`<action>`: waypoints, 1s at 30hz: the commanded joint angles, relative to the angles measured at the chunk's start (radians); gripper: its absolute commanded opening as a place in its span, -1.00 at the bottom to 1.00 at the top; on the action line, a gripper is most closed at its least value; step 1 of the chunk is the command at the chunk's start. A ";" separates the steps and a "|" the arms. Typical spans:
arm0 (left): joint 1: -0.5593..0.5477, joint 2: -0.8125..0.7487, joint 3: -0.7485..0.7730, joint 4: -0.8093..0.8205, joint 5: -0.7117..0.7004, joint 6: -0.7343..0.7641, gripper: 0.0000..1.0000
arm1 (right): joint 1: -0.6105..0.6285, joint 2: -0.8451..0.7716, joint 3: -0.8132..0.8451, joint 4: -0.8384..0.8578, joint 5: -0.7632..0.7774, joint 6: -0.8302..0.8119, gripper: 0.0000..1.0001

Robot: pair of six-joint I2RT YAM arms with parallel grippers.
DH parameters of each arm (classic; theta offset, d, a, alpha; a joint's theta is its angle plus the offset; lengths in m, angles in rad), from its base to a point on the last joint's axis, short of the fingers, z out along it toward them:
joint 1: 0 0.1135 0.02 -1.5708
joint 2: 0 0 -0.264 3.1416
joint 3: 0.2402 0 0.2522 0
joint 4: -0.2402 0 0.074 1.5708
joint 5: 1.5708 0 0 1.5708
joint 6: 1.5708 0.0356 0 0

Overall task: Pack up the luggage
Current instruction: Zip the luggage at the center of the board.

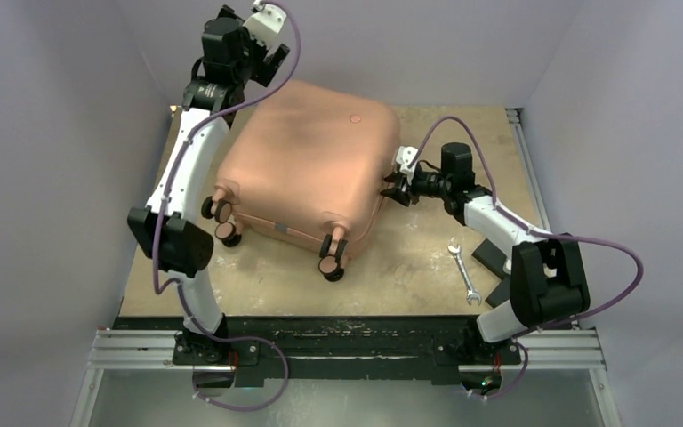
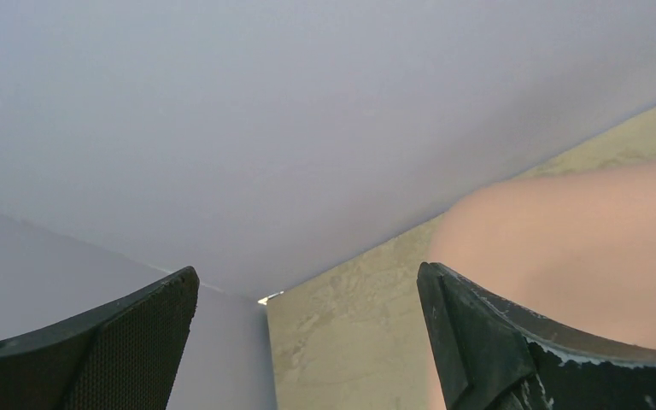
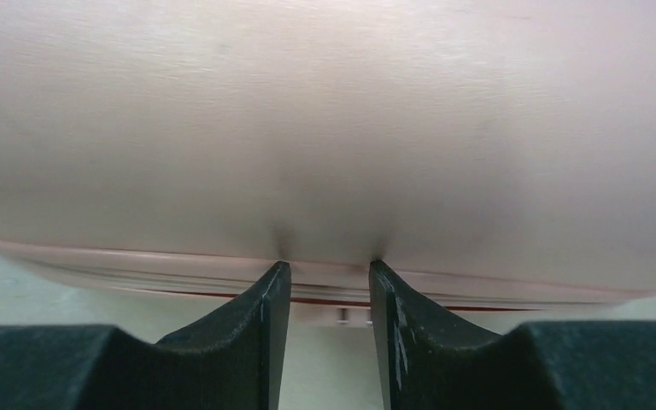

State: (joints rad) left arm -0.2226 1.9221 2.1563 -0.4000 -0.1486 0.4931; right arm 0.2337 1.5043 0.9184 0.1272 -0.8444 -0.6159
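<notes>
The luggage (image 1: 307, 165), a salmon-pink hard-shell suitcase, lies closed and flat on the table with its dark wheels (image 1: 331, 264) toward the near side. My left gripper (image 1: 271, 58) is raised over its far-left corner and open; the left wrist view shows that gripper (image 2: 307, 273) holding nothing, with the pink shell (image 2: 581, 239) at its right. My right gripper (image 1: 391, 189) is at the suitcase's right side. In the right wrist view the gripper (image 3: 329, 266) has its jaws partly apart, both tips touching the shell (image 3: 325, 128) just above the seam, with nothing between them.
A silver wrench (image 1: 464, 274) lies on the plywood table (image 1: 409, 267) right of the suitcase. Flat black pads (image 1: 491, 256) sit partly under my right arm. Lavender walls enclose the table on three sides, close behind the left gripper.
</notes>
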 commanded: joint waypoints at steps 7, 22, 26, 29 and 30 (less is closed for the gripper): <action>-0.326 -0.227 -0.217 -0.362 -0.030 -0.003 0.99 | -0.130 -0.113 0.075 0.052 -0.020 0.242 -0.16; -0.439 -0.492 -0.573 -0.451 0.051 -0.109 0.99 | -0.274 0.218 0.348 0.242 0.333 0.473 0.04; -0.160 -0.504 -0.556 -0.310 -0.093 -0.186 0.99 | -0.271 0.360 0.498 0.282 0.391 0.567 -0.04; 0.080 -0.464 -0.538 -0.197 -0.119 -0.227 0.99 | -0.257 0.431 0.562 0.306 0.454 0.607 0.03; 0.117 -0.444 -0.539 -0.128 -0.137 -0.227 0.99 | -0.250 0.459 0.588 0.305 0.488 0.608 0.04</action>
State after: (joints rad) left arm -0.3241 1.4513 1.5852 -0.7521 -0.1268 0.3443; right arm -0.0376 1.9259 1.4010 0.3630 -0.4774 -0.0914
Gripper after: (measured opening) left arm 0.993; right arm 0.509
